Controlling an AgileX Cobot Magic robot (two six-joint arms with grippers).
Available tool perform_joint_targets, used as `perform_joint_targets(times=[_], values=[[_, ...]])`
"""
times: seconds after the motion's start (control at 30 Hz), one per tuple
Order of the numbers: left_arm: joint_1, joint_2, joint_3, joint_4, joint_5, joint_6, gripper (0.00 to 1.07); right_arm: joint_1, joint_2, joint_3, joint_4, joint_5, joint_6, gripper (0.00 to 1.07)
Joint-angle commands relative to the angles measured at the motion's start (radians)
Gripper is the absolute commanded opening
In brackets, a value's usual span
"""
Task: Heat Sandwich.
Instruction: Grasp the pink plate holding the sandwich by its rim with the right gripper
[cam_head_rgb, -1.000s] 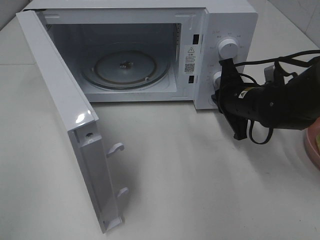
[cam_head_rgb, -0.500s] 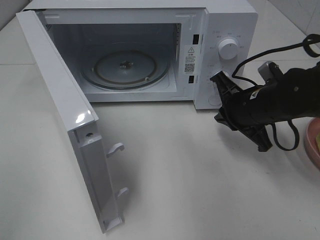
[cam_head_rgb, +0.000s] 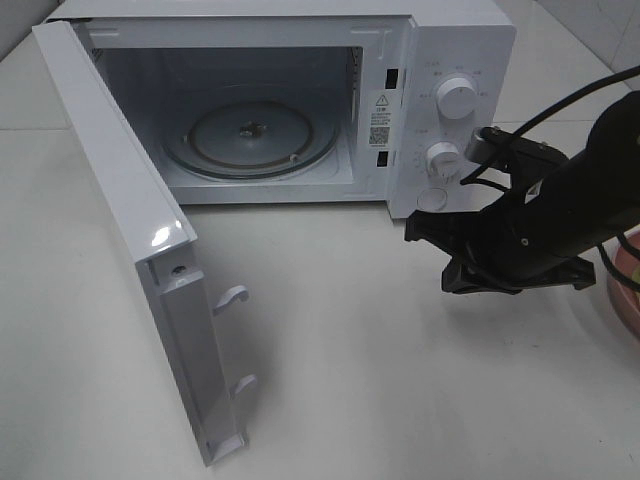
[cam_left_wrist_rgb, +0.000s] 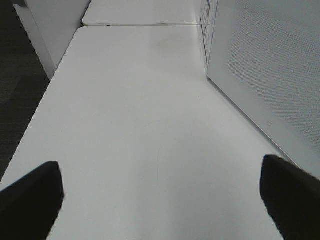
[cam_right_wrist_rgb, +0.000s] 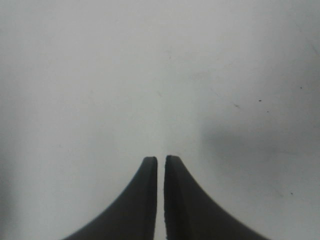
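The white microwave (cam_head_rgb: 462, 45) stands at the back with its door (cam_head_rgb: 120, 200) swung wide open to the left. Its glass turntable (cam_head_rgb: 250, 135) is bare. My right gripper (cam_head_rgb: 415, 230) hangs low over the table just in front of the control panel, below the lower knob (cam_head_rgb: 443, 155). In the right wrist view the right gripper (cam_right_wrist_rgb: 160, 160) is shut with nothing in it, over bare table. My left gripper (cam_left_wrist_rgb: 160, 175) is open and empty and is out of the exterior view. Only the rim of the pink dish (cam_head_rgb: 627, 300) shows at the right edge. The sandwich is out of view.
The open door juts far toward the front left. In the left wrist view its outer face (cam_left_wrist_rgb: 270, 75) stands close beside the left gripper. Black cables (cam_head_rgb: 560, 100) loop from the right arm near the microwave's right side.
My right gripper has moved away from the lower knob, swung down and turned toward the table in front of the panel. The knob now shows. The door has not moved.
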Motion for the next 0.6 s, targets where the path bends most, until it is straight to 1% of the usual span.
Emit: perform_joint_targets(times=[0.03,0.07,0.17,0.2,0.23,0.3,0.33,0.37,0.4,0.6], values=[[0.000,-0.029,0.001,0.000,-0.006,-0.004,0.99,0.001,-0.031,0.000,-0.007,0.062,-0.118,0.11],[0.000,-0.029,0.001,0.000,-0.006,-0.004,0.99,0.001,-0.049,0.000,-0.008,0.114,-0.183,0.12],[0.000,-0.029,0.001,0.000,-0.006,-0.004,0.99,0.001,-0.069,0.000,-0.041,0.194,-0.256,0.13],[0.000,-0.029,0.001,0.000,-0.006,-0.004,0.99,0.001,-0.069,0.000,-0.041,0.194,-0.256,0.13],[0.000,-0.029,0.001,0.000,-0.006,-0.004,0.99,0.001,-0.083,0.000,-0.088,0.247,-0.263,0.14],[0.000,-0.029,0.001,0.000,-0.006,-0.004,0.99,0.001,-0.098,0.000,-0.139,0.304,-0.263,0.14],[0.000,-0.029,0.001,0.000,-0.006,-0.004,0.99,0.001,-0.098,0.000,-0.139,0.304,-0.263,0.14],[0.000,-0.029,0.001,0.000,-0.006,-0.004,0.99,0.001,-0.106,0.000,-0.165,0.326,-0.263,0.14],[0.000,-0.029,0.001,0.000,-0.006,-0.004,0.99,0.001,-0.125,0.000,-0.212,0.379,-0.263,0.15],[0.000,-0.029,0.001,0.000,-0.006,-0.004,0.99,0.001,-0.190,0.000,-0.289,0.493,-0.263,0.18]])
